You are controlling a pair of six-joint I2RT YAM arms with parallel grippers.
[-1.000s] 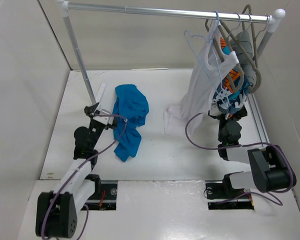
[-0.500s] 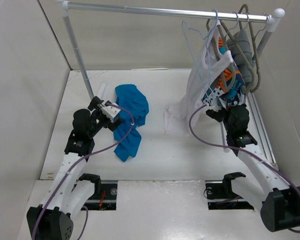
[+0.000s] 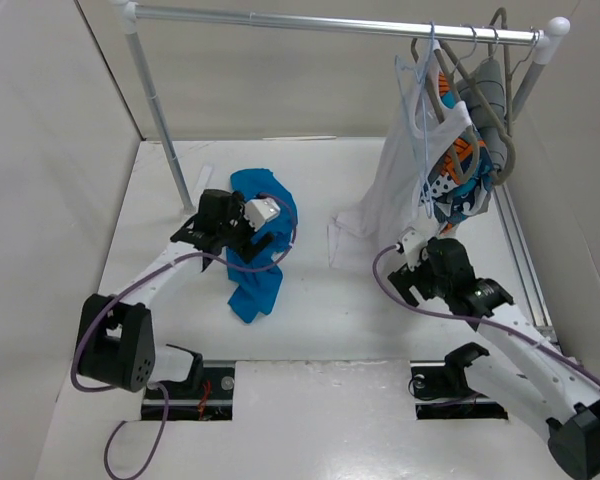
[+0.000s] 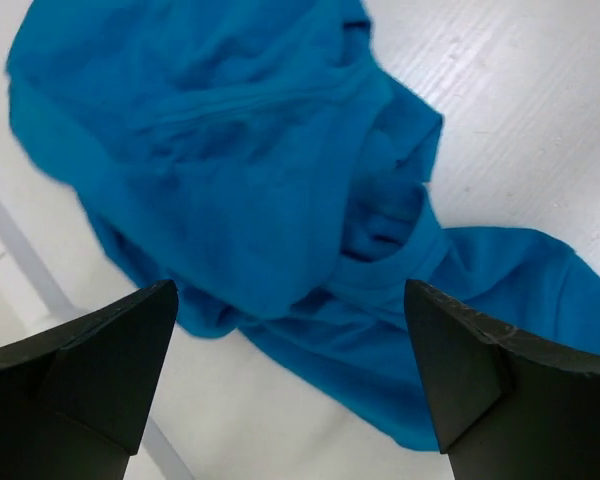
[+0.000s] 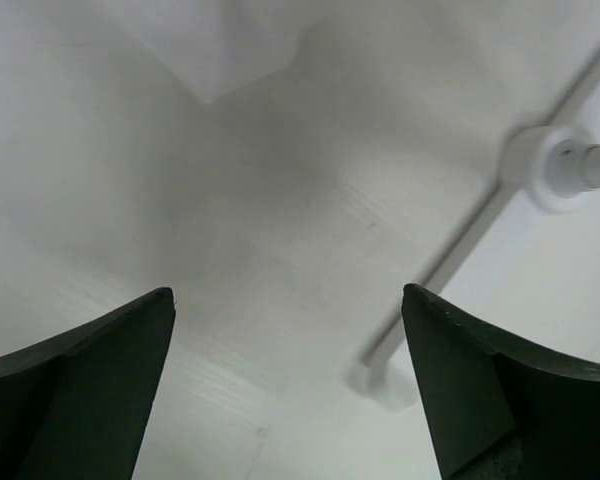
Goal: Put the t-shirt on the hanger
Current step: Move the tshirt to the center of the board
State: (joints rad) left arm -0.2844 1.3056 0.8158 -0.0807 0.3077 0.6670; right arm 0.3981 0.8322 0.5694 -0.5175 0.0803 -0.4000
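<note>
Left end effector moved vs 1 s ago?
Yes. In the top view the left end effector shifted right, away from the rack's left post, and now hovers open over the t-shirt.

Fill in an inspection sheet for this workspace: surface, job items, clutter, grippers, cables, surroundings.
Surface: white table, no spills seen.
Job's things: t-shirt crumpled on the table, not on the hanger, which hooks on the rail.
Clutter: white tank top, patterned garment and grey hangers, all hanging from that rail.
Grippers: left gripper open, above the t-shirt; right gripper open, above bare table, holding nothing.
Cables: purple cables run along both arms; the left one loops over the t-shirt.
Surroundings: plain pale walls; nothing else seen.
</note>
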